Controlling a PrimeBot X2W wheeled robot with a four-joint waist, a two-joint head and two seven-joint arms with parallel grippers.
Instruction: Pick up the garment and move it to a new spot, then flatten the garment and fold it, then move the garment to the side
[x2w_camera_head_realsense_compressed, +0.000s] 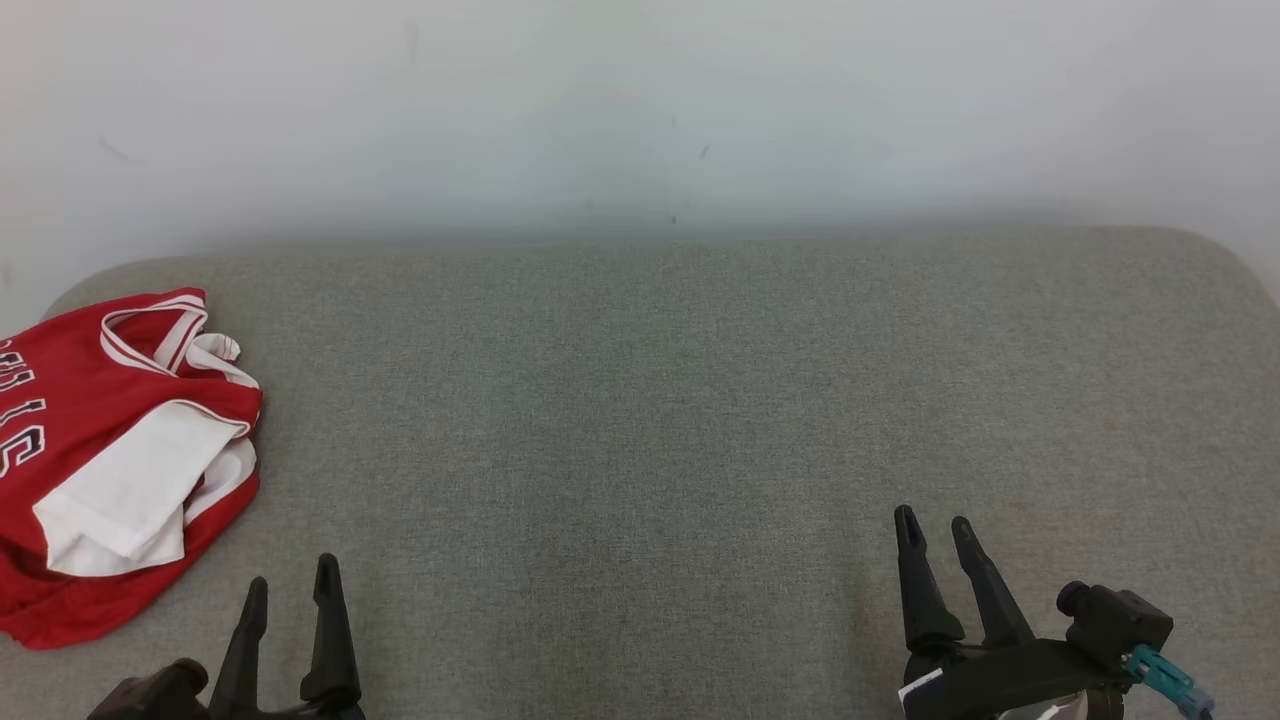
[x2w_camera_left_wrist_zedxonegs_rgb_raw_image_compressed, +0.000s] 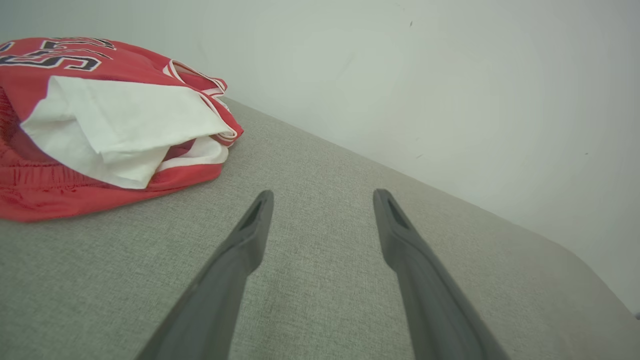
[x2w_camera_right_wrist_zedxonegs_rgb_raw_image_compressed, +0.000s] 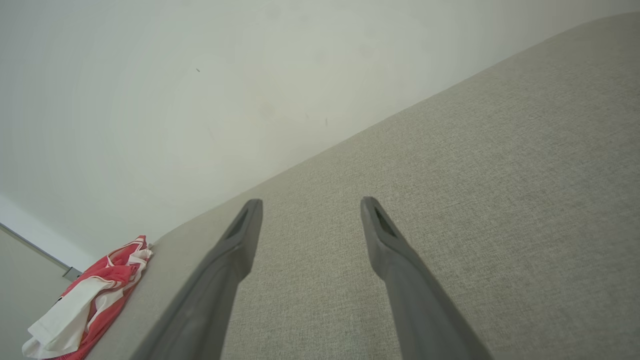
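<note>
The garment (x2w_camera_head_realsense_compressed: 110, 450) is a red jersey with white trim and black lettering, bunched in a heap at the far left of the grey fabric surface (x2w_camera_head_realsense_compressed: 640, 420). A white inner layer shows on top of it. It also appears at the upper left of the left wrist view as the garment (x2w_camera_left_wrist_zedxonegs_rgb_raw_image_compressed: 100, 125) and small at the lower left of the right wrist view as the garment (x2w_camera_right_wrist_zedxonegs_rgb_raw_image_compressed: 90, 302). My left gripper (x2w_camera_head_realsense_compressed: 292, 585) stands open just right of the garment's near edge, apart from it. My right gripper (x2w_camera_head_realsense_compressed: 936, 525) stands open at the lower right, holding nothing.
A plain pale wall (x2w_camera_head_realsense_compressed: 640, 110) rises directly behind the grey surface. The surface's rounded corners show at the back left and back right. Its left edge runs just past the garment.
</note>
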